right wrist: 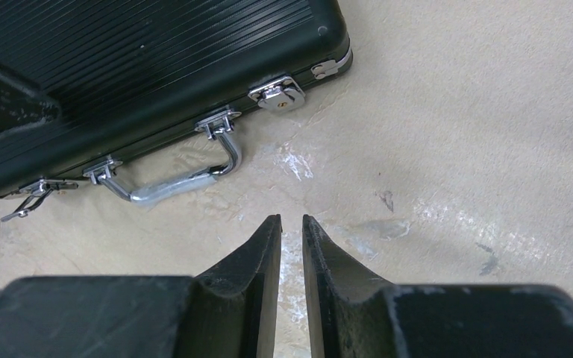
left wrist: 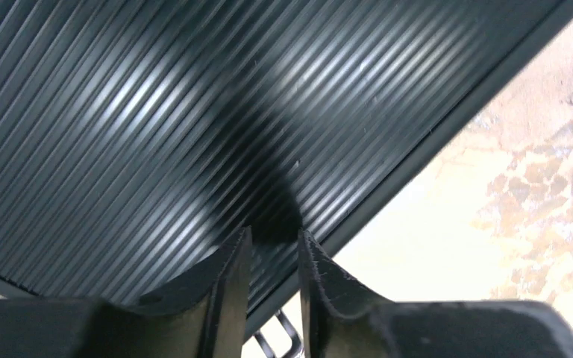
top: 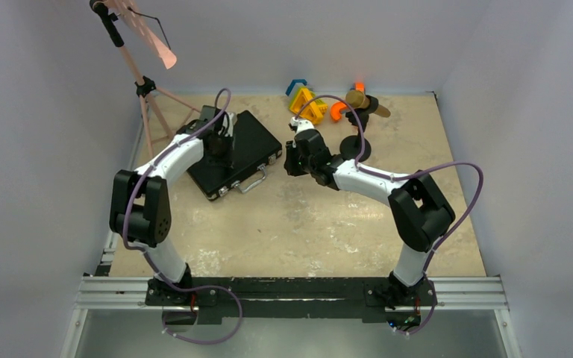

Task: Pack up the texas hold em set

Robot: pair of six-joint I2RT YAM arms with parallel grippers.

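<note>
The black ribbed briefcase (top: 250, 142) lies closed on the tan table at back left, its silver handle (top: 252, 180) facing front right. My left gripper (top: 220, 145) is over the lid (left wrist: 157, 112), fingertips (left wrist: 274, 239) close to the lid near its edge, jaws a narrow gap apart with nothing between them. My right gripper (top: 291, 160) hovers over bare table (right wrist: 291, 224) just right of the handle (right wrist: 171, 183), jaws almost together and empty. The right latch (right wrist: 277, 93) looks fastened; the left latch (right wrist: 33, 195) has its clasp sticking out. No chips, discs or card decks show.
Orange, yellow and blue toy shapes (top: 306, 101) and a brown microphone (top: 358, 98) on a black stand (top: 354, 147) sit at the back middle. A pink tripod stand (top: 145, 89) rises at back left. Grey walls close in the table on three sides.
</note>
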